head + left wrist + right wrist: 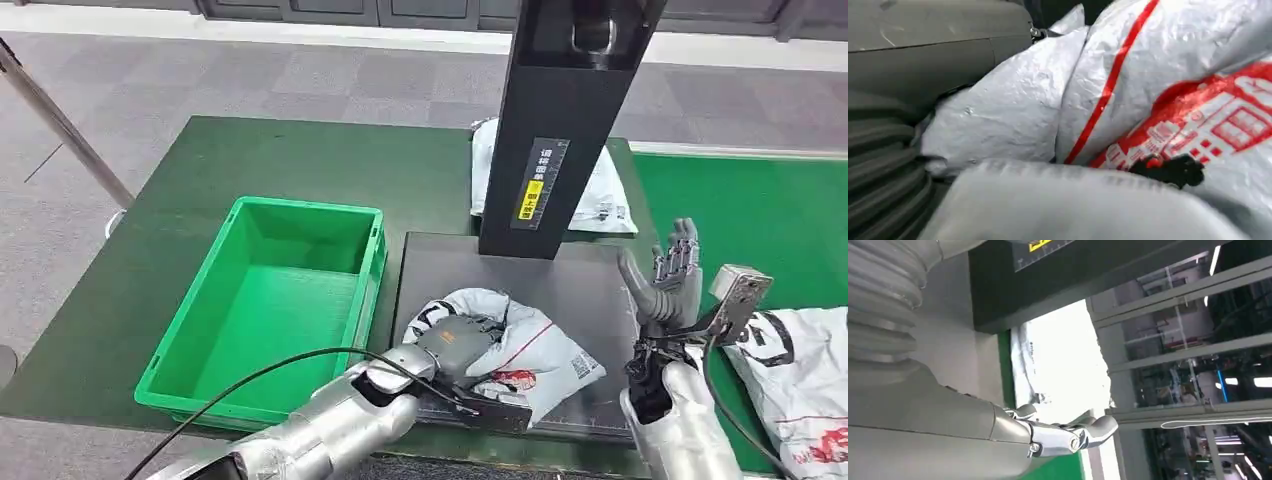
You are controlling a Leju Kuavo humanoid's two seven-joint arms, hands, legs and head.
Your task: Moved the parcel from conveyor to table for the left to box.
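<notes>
Head view: parcel [530,345], white w/ red print, lies on dark plate [590,285] at base of black post [560,120], just right of green bin [270,310]. Left hand [462,352] rests on parcel, fingers wrapped into the bag, grasping it; left wrist view has crumpled bag [1128,95] pressed close vs the hand. Right hand [668,280] raised beside plate, fingers spread, holding nothing. 2nd bag [600,190] behind post, 3rd [800,370] on green belt [760,220] at right.

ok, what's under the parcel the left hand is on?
The parcel lies on the dark scanner plate, with the left hand pressed on top. The plate directly beneath the parcel is covered, so anything there can't be seen.
</notes>
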